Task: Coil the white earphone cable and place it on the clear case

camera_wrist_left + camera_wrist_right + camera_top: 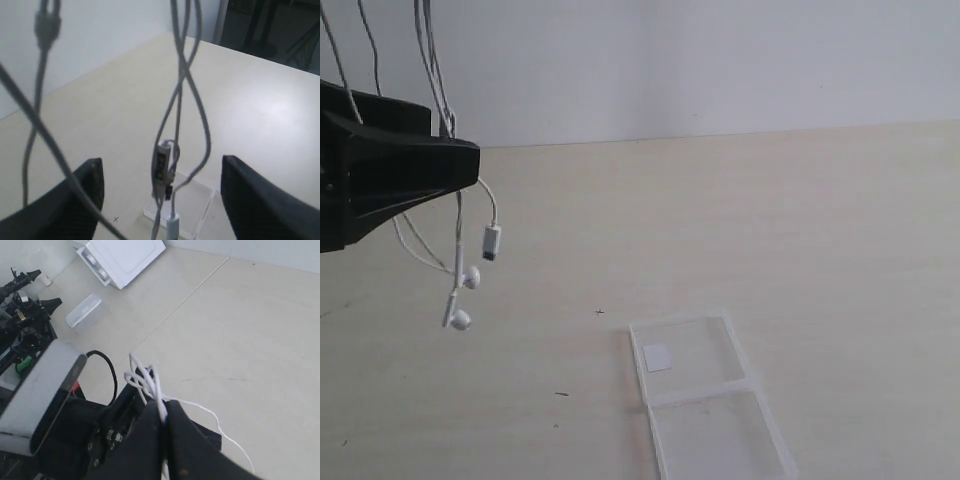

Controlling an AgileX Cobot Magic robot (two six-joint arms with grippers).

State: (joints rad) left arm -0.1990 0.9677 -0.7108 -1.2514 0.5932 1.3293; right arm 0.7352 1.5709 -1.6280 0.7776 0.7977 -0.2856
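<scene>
The white earphone cable hangs in several strands from above the exterior view. The strands pass by my left gripper. Below it dangle two earbuds and the plug. In the left wrist view the left gripper stands open, and the cable's inline remote hangs between its black fingers without touching them. The clear case lies open and flat on the table, white sticker on its far half. My right gripper is shut on a bunch of cable loops; it is outside the exterior view.
The light wooden table runs back to a white wall. Small dark specks mark it near the case. On the table in the right wrist view are a white box and a clear tub, with black equipment beside them.
</scene>
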